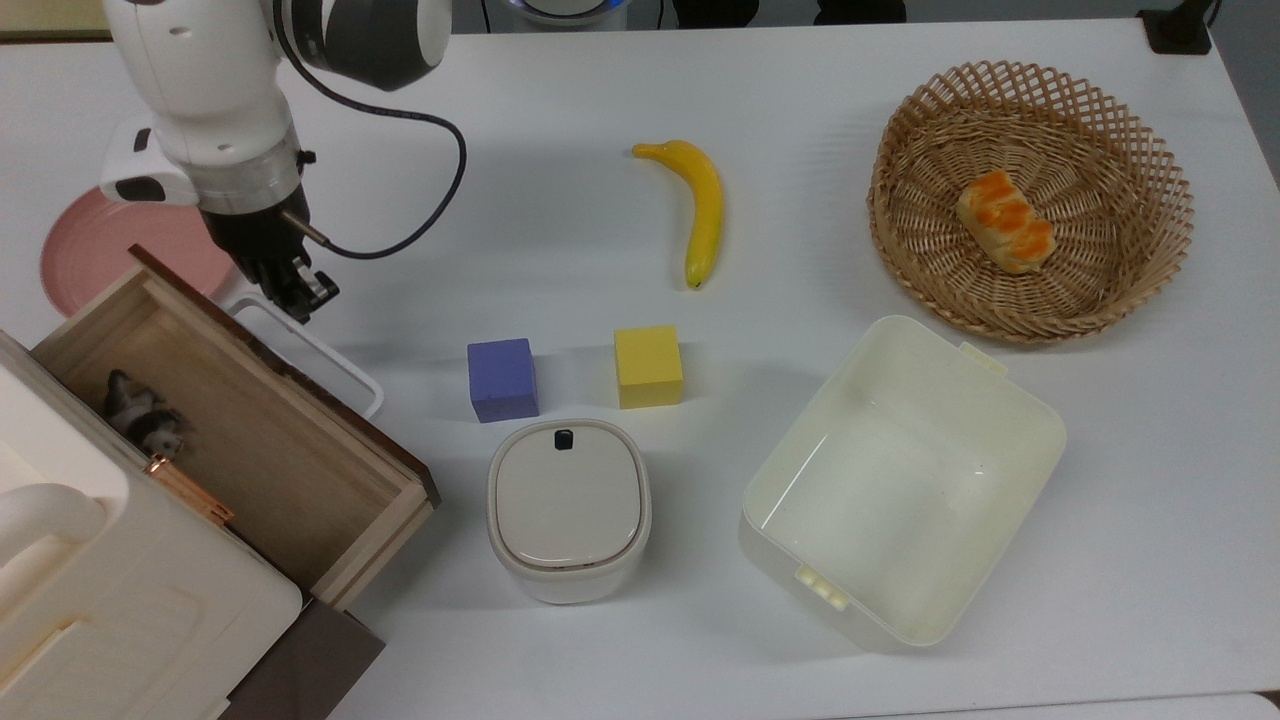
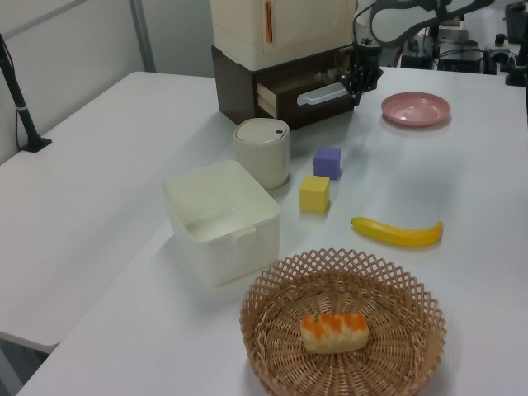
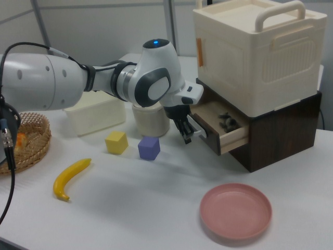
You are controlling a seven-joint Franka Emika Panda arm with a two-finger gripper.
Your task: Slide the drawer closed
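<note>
arm angled down, gripper at white handle of open drawer, top view 8 o'clock; finger state unclear; pink plate beside, purple cube near

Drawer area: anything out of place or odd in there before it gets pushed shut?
A small dark, furry-looking object lies inside the open drawer, near its back under the cream box. Nothing is spilled or damaged.
</note>
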